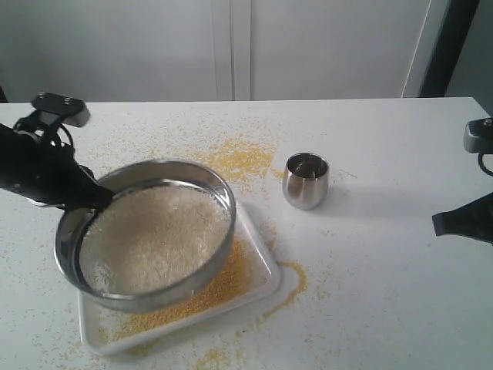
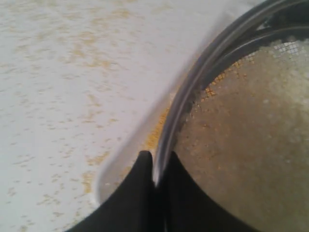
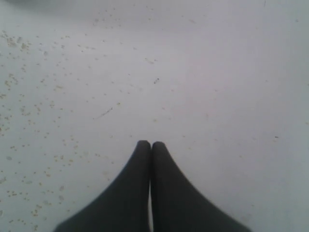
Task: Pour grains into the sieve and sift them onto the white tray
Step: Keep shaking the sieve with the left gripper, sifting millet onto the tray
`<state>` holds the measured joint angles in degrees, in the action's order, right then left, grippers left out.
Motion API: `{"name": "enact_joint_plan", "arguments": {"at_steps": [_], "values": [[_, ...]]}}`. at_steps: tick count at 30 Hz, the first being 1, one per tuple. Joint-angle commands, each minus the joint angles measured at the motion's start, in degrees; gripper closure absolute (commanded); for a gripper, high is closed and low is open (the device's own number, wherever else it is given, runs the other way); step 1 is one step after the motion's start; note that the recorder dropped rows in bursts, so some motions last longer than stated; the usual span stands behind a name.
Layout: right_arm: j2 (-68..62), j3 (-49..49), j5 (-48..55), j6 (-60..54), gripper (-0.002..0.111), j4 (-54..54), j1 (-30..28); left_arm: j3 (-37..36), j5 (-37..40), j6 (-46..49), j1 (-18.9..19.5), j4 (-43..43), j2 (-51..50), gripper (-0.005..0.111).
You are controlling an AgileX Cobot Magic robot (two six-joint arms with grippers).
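Exterior view: sieve [image 1: 166,295] sits above the white tray [image 1: 266,266], covering its left part and overhanging that edge; lifted or resting, cannot tell. Inside the mesh is a bed of pale coarse grains [image 1: 154,239], and a layer of fine yellow granules [image 1: 225,284] lies on the tray below and to the right. Left gripper [image 1: 96,199] is clamped narrow on the sieve rim at the far-left side; the left wrist view shows one finger on each side of the rim wall. Steel cup [image 1: 306,181] stands upright on the table [image 1: 385,293] to the right, apart from the tray; contents not readable. Loose yellow spill [image 1: 239,158] is scattered on the table behind the sieve, with more by the tray's right corner. Right gripper [image 3: 150,144] is closed on nothing, parked over bare table far right. Judgement: pouring looks done and the sifting step is in hand, well along since mostly coarse grains remain. Next move calls for short level shakes with the sieve centred over the tray, since the overhang risks dropping fines outside it.
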<state>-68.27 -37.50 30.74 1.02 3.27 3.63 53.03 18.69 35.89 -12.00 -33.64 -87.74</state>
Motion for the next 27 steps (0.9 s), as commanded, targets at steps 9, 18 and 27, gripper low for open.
{"name": "enact_joint_plan", "arguments": {"at_steps": [9,18,27], "values": [[0.2,0.3,-1.0,0.2,0.108,0.1,-0.3,0.4,-3.6,-10.0,1.2,-0.8,0.4,0.107],[0.2,0.3,-1.0,0.3,0.108,0.1,-0.3,0.4,-0.7,-1.9,0.3,0.5,0.4,0.107],[0.2,0.3,-1.3,0.3,0.108,0.1,-0.3,1.9,9.1,20.2,-0.7,-0.4,0.4,0.107]]}}
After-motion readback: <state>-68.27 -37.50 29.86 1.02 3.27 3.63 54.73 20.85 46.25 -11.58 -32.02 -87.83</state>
